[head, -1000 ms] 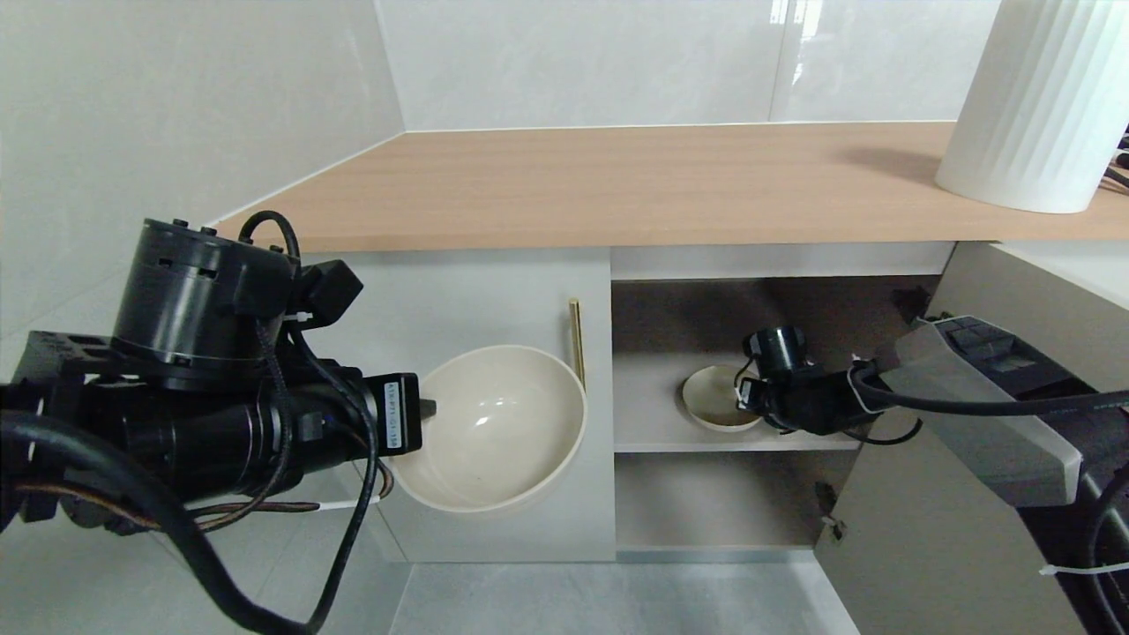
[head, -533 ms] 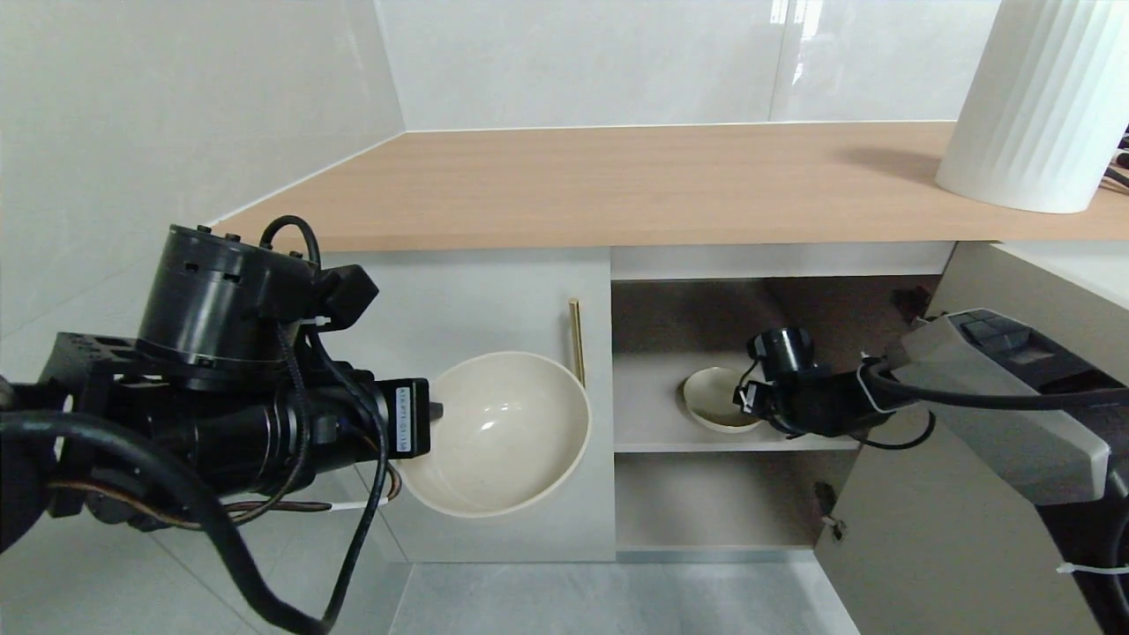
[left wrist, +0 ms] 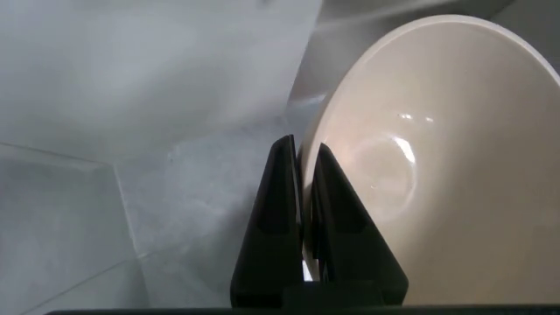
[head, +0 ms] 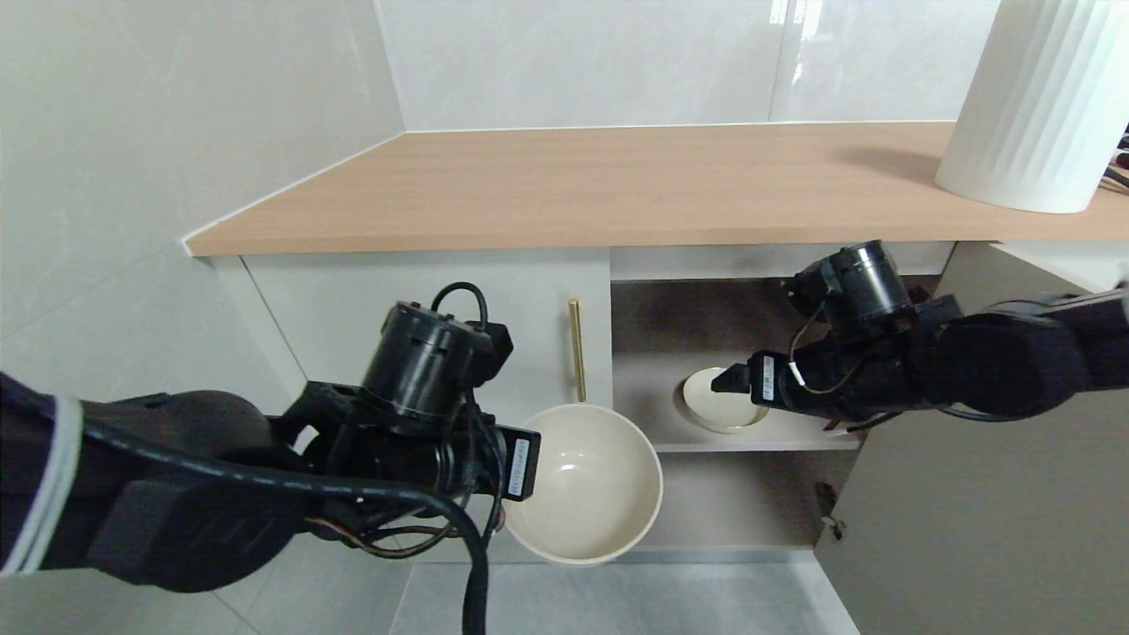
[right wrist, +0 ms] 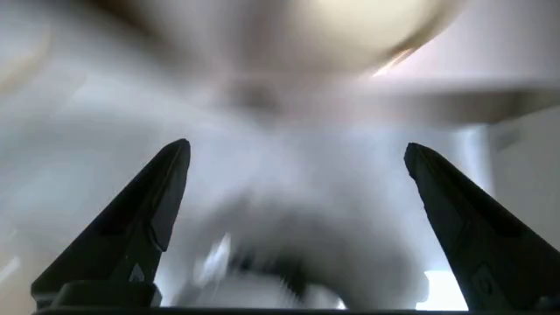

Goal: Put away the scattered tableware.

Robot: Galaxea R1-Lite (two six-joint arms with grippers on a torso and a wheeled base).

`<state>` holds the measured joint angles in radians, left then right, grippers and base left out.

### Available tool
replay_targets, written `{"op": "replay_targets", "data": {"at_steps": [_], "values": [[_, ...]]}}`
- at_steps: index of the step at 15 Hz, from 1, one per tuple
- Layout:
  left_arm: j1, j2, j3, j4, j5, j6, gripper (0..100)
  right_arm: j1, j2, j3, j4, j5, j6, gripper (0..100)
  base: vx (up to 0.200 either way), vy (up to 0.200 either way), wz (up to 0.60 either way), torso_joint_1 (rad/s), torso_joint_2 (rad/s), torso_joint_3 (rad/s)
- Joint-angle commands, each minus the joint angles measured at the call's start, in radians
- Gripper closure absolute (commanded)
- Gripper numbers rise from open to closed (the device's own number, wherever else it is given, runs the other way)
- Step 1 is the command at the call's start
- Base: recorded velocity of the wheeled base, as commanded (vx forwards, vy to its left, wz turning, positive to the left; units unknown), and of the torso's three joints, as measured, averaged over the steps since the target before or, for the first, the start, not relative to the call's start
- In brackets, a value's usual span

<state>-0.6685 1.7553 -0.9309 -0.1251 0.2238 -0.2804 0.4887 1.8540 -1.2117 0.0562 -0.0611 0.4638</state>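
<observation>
The left gripper [left wrist: 304, 153] has its two fingers pressed together on the rim of one cream bowl [head: 586, 485], one finger inside the rim and one outside. The bowl hangs tilted in that pinch, its hollow turned up and outward. It sits low in front of the cabinet [head: 494, 282], across the foot of the shut door and the edge of the open compartment.

The right gripper [right wrist: 296, 147] has its two fingers spread wide with nothing between them. It is at the mouth of the cabinet's open compartment, just above the shelf [head: 794, 437]. Its tips point toward one small cream dish [head: 714, 410], which lies flat on that shelf toward the compartment's left side. From the head view I cannot tell whether the tips touch the dish. A blurred pale shape lies ahead of the spread fingers in the right wrist view.

That makes two pieces of tableware: one bowl held outside the cabinet and one dish inside it.

The cabinet has two doors. The left one is shut and bears one upright brass handle [head: 576, 348] near its inner edge. The right door [head: 953, 529] is swung open. One wooden countertop [head: 617, 185] caps the cabinet. One tall white ribbed vessel [head: 1041, 106] stands on it at the far right.
</observation>
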Motion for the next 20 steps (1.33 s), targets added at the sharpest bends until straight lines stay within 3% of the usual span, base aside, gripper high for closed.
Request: {"op": "replay_targets", "data": {"at_steps": [1, 7, 11, 16, 17, 20], "values": [[-0.043, 0.076, -0.002, -0.019, 0.015, 0.001, 100, 0.129, -0.203, 0.038, 0.096, 0.063, -0.004, 0, 0.0, 0.0, 0.0, 0.0, 0.0, 0.0], [-0.075, 0.075, -0.008, -0.034, 0.031, 0.001, 100, 0.229, -0.098, 0.054, 0.106, 0.064, -0.002, 0, 0.0, 0.0, 0.0, 0.0, 0.0, 0.0], [-0.08, 0.07, -0.006, -0.062, 0.066, 0.0, 100, 0.243, 0.005, 0.049, 0.103, 0.06, 0.001, 0, 0.0, 0.0, 0.0, 0.0, 0.0, 0.0], [-0.103, 0.058, -0.002, -0.062, 0.068, -0.003, 100, 0.243, 0.039, 0.046, 0.099, 0.056, 0.006, 0, 0.0, 0.0, 0.0, 0.0, 0.0, 0.0], [-0.103, 0.058, -0.002, -0.061, 0.068, -0.003, 100, 0.243, 0.04, 0.043, 0.094, 0.056, 0.01, 100, 0.0, 0.0, 0.0, 0.0, 0.0, 0.0], [-0.103, 0.067, 0.0, -0.061, 0.068, -0.003, 100, 0.243, 0.027, 0.046, 0.091, 0.056, 0.01, 100, 0.0, 0.0, 0.0, 0.0, 0.0, 0.0]]}}
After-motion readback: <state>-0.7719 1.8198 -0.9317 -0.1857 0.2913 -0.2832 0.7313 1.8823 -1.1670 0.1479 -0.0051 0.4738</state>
